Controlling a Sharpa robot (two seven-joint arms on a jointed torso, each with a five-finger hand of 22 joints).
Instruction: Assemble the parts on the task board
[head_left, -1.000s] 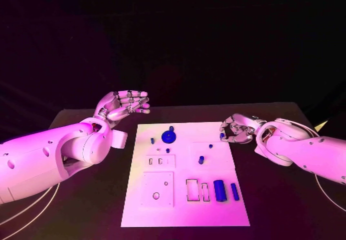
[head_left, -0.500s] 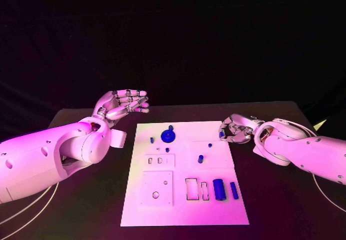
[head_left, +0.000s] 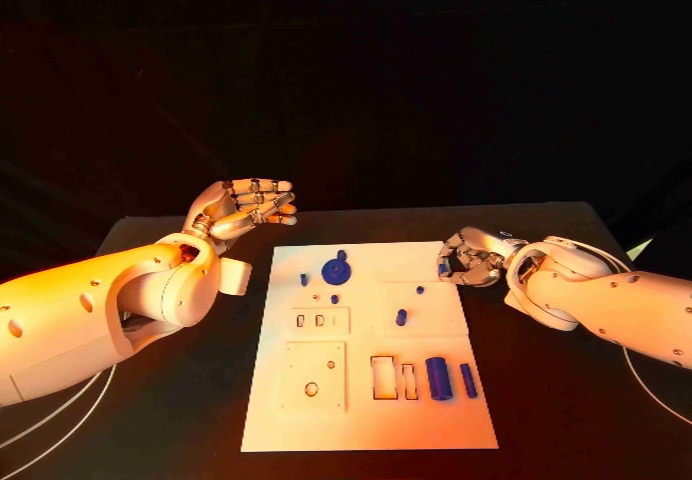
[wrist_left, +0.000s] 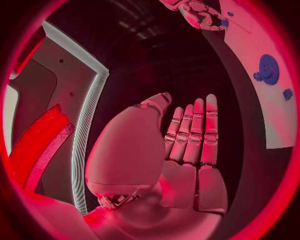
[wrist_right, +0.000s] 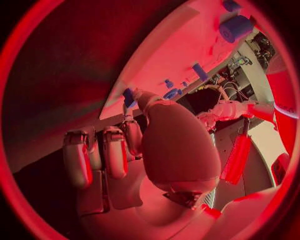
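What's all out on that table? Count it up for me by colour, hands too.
Blue parts lying on the task board: 8, including the two gears
Blue part at the right hand fingers: 1
White task board: 1
Silver hands, right hand and left hand: 2
Total: 12

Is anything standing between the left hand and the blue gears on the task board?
Nothing visible does. The left hand is raised off the far left corner of the task board, holding nothing. The blue gears lie on the board's far part, with bare white plate and black table between them.
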